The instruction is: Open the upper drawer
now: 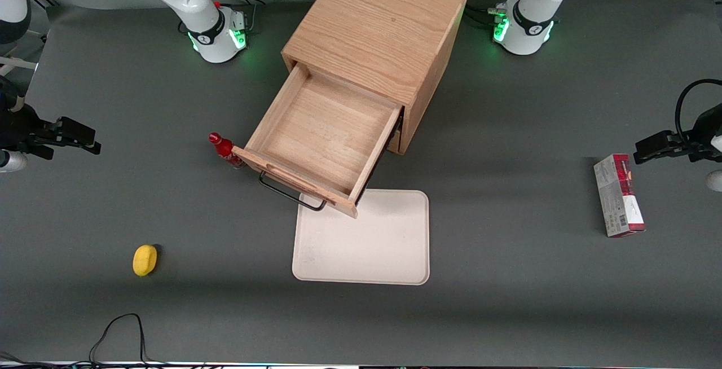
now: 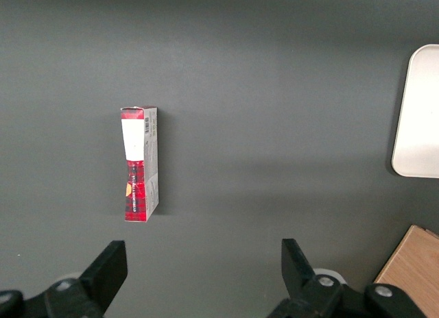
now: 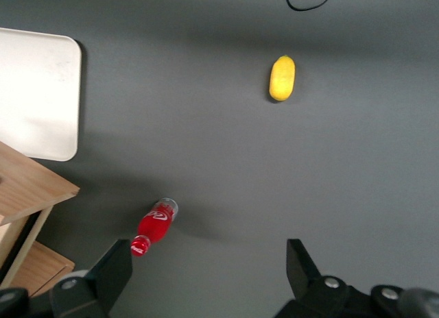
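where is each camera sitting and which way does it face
Front view: high above the table, facing both arm bases; looks down on the open upper drawer and the gripper.
Right wrist view: on the working arm, facing down; open gripper, red bottle, yellow sponge.
Left wrist view: on the parked arm, facing down; red box.
Shared: the white tray shows in all three.

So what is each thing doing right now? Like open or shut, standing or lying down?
upper drawer: pulled far out, empty inside.
tool: open, holding nothing, off at the working arm's end of the table.
red bottle: standing upright beside the drawer front.
box: lying flat.
yellow thing: lying on the table.
tray: flat, nothing on it, partly under the drawer front.
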